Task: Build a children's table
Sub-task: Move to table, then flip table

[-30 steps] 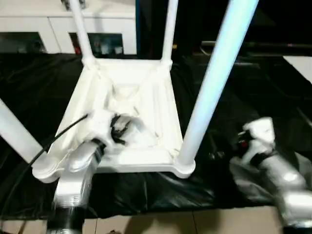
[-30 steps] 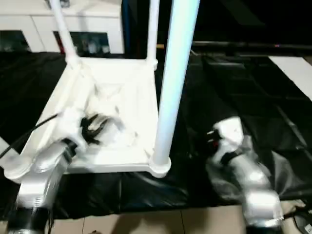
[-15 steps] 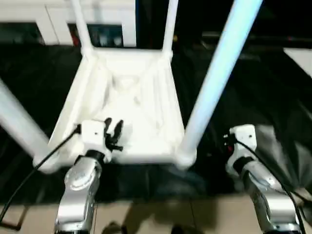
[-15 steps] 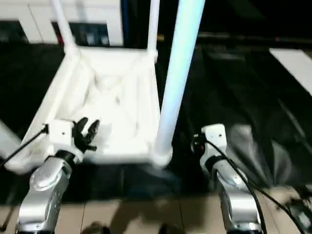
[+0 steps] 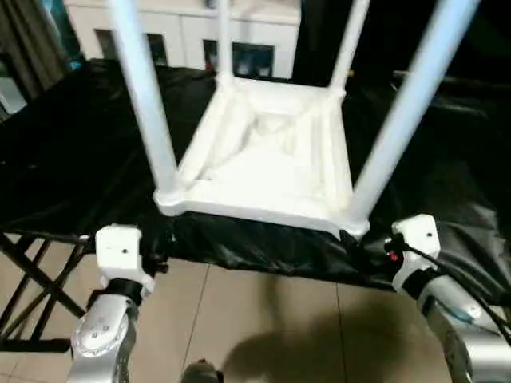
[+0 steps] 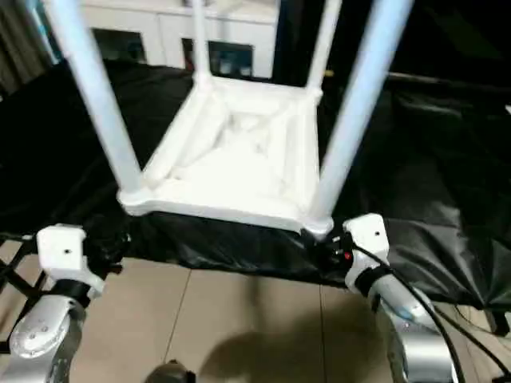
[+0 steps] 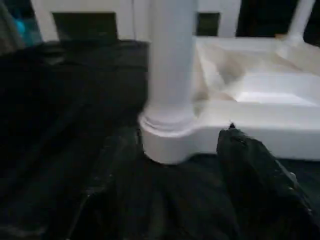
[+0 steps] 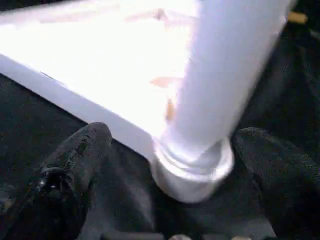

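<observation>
While all four legs stand in their sockets, both grippers sit off the near edge:

table top: white plastic top [image 5: 267, 163] lies upside down on the black sheet [image 5: 72, 152], ribbed underside up, near edge close to the sheet's near drop.

near-left leg: white tube [image 5: 144, 96] upright in the near-left corner socket [image 7: 167, 132], flared end seated.

near-right leg: tube [image 5: 399, 120] upright in the near-right socket [image 8: 192, 167], leaning slightly right toward its upper end.

far legs: far-left leg [image 5: 223, 40] and far-right leg [image 5: 349, 44] both upright in the far corners.

left gripper: [image 7: 175, 165] low, just near of the near-left corner, over the sheet edge; wrist view shows its black fingers [image 7: 255, 165] spread apart on either side of the socket, nothing between them but cloth, not touching the leg.

left arm: white wrist block [image 5: 120, 251] and silver forearm below the sheet edge, over the tile floor [image 5: 263, 319].

right gripper: [image 8: 170, 170] just near of the near-right corner; fingers [image 8: 75, 165] wide apart, straddling the socket from the near side, contact cannot be told; holds nothing.

right arm: white wrist block [image 5: 415, 239] with black cable, beside the near-right corner.

background: white cabinet [image 5: 184, 28] with dark glass doors along the far side; black folding frame [image 5: 32, 279] under the sheet at near left.
</observation>
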`<state>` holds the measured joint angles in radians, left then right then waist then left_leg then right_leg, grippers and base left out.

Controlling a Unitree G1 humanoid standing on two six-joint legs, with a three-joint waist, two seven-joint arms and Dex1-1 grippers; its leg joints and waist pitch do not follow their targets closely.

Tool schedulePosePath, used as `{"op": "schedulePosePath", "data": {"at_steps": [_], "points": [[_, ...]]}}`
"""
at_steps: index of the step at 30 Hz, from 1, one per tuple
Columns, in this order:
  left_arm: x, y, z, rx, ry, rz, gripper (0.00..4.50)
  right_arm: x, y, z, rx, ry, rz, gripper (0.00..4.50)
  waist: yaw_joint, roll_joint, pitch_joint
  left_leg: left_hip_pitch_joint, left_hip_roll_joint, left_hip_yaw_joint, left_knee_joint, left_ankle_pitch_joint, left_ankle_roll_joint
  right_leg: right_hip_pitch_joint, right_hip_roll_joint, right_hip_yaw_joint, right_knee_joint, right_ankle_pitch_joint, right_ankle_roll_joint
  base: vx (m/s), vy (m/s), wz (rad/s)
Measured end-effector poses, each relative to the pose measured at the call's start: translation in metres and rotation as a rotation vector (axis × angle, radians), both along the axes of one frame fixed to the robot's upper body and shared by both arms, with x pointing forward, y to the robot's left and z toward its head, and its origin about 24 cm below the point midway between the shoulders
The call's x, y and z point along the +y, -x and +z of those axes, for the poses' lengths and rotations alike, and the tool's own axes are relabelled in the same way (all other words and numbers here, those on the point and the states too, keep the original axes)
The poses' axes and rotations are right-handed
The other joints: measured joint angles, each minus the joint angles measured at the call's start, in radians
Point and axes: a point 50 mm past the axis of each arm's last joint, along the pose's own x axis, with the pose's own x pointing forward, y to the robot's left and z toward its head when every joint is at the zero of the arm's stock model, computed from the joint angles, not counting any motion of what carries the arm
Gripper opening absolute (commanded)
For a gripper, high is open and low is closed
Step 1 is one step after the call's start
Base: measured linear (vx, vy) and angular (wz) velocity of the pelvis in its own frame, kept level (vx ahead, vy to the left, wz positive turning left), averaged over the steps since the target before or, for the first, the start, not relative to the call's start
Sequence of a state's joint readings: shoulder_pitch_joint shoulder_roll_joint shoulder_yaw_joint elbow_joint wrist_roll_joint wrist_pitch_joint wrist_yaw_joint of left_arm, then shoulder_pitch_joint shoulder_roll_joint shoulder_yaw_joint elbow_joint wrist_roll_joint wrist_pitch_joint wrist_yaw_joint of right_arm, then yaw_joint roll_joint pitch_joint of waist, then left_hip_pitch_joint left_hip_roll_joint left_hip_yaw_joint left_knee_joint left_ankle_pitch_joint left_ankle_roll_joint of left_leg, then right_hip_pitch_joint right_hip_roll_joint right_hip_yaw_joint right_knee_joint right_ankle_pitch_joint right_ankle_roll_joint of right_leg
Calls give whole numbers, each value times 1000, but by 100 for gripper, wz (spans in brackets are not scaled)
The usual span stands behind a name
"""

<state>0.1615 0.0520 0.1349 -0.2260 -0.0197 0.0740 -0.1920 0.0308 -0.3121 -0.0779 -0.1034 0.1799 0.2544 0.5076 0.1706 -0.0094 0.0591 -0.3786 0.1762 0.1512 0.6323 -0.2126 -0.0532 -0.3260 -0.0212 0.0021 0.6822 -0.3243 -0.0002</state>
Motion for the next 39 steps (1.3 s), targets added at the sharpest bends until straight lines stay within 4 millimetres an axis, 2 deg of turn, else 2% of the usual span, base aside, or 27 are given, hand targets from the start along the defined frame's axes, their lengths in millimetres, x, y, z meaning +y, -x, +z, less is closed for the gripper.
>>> {"op": "schedulePosePath", "data": {"at_steps": [1,4,7,10,15,19,25,32,33,36,39], "points": [[0,0,2,-16,6,17,336,1,2,2,-3,-9,43,450,-12,-1,-1,-1,-1,6,-5,3,4,1,-6,-2,-13,9,6,-16,114,-5],[-1,0,4,-29,10,28,359,8,10,4,6,-52,152,450,-49,-5,-5,-7,-3,10,-10,9,14,5,-16,-12,-40,30,19,-5,92,-7],[1,-9,5,-27,-6,6,389,29,18,9,20,-131,330,450,-77,-8,-6,-8,-4,12,-11,14,22,7,-23,-17,-46,37,26,10,41,-7],[2,-18,7,-34,-20,-6,415,46,20,12,21,-181,432,450,-88,-8,-6,-6,-5,13,-14,14,22,6,-26,-18,-52,46,26,0,0,0],[14,-28,-2,10,-34,58,447,63,5,17,-4,-198,493,450,-104,-9,-7,-9,-4,16,-14,14,21,-6,-29,-19,-52,56,26,0,0,0],[24,-37,-1,5,-9,116,447,72,-3,13,5,-199,526,450,-103,-10,-7,-9,-4,18,-15,14,21,-6,-31,-19,-51,57,26,0,0,0],[26,-56,6,-18,41,117,447,83,-19,15,8,-215,591,450,-81,-16,-10,-9,-4,22,-15,16,24,-8,-33,-19,-52,58,25,0,0,0],[30,-75,3,17,45,89,447,93,-35,10,35,-212,656,450,-75,-19,-11,-13,-4,24,-15,17,25,-12,-34,-19,-51,58,26,0,0,0],[30,-78,3,23,49,91,420,95,-36,9,42,-209,665,450,-74,-20,-11,-14,-4,25,-15,17,26,-14,-34,-19,-50,58,26,0,0,0],[33,-82,2,36,67,103,406,99,-38,6,58,-204,697,450,-73,-21,-12,-19,-4,25,-15,20,27,-19,-34,-19,-50,59,26,0,0,0],[34,-87,1,46,87,96,375,103,-39,4,65,-212,734,450,-68,-21,-12,-22,-4,25,-15,21,28,-22,-34,-19,-49,59,26,0,0,0]]}}
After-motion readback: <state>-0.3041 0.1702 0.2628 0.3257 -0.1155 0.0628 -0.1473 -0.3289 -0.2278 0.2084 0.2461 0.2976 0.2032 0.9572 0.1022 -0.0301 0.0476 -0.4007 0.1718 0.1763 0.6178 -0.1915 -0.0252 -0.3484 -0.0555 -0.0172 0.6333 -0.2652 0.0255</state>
